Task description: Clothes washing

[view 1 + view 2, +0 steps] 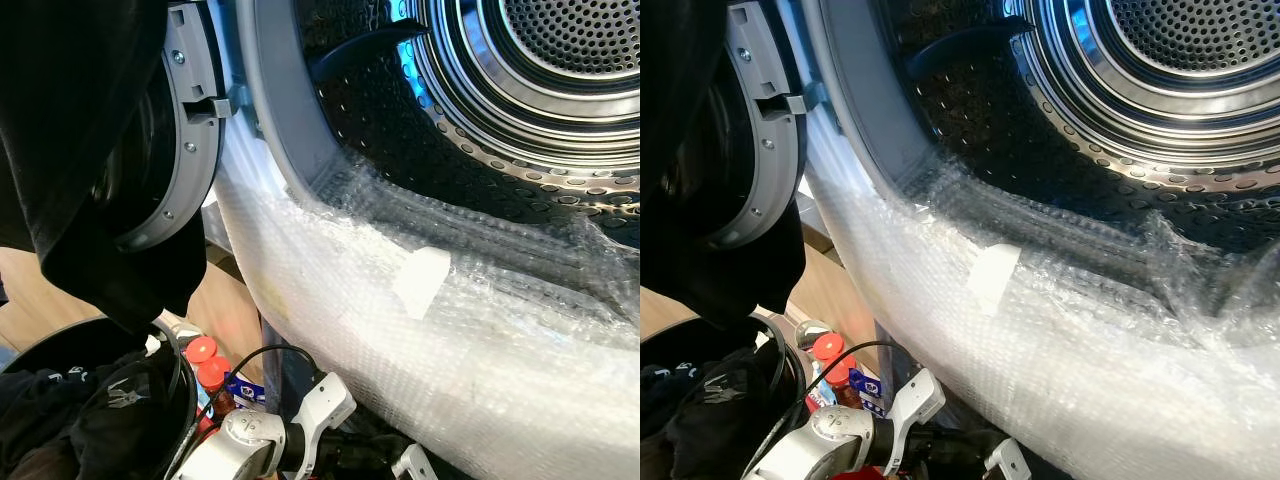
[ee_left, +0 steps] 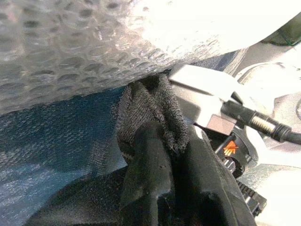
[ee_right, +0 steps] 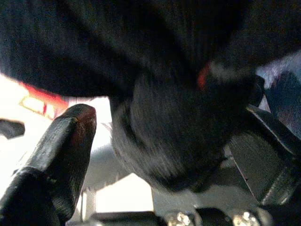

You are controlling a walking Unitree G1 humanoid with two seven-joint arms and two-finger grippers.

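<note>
Left gripper's fingers [image 2: 150, 169] were clenched on a dark knit garment [image 2: 150, 108], low under the drum [image 1: 520, 110] mouth's bubble wrap [image 1: 420, 350]. Right fingers [image 3: 61, 141] sat spread around black cloth [image 3: 174, 132]. I'd say lift well clear of that wrapped lip so nothing snags.

Two red-capped bottles [image 1: 208, 366] stand on the wooden floor [image 1: 225, 310].
</note>
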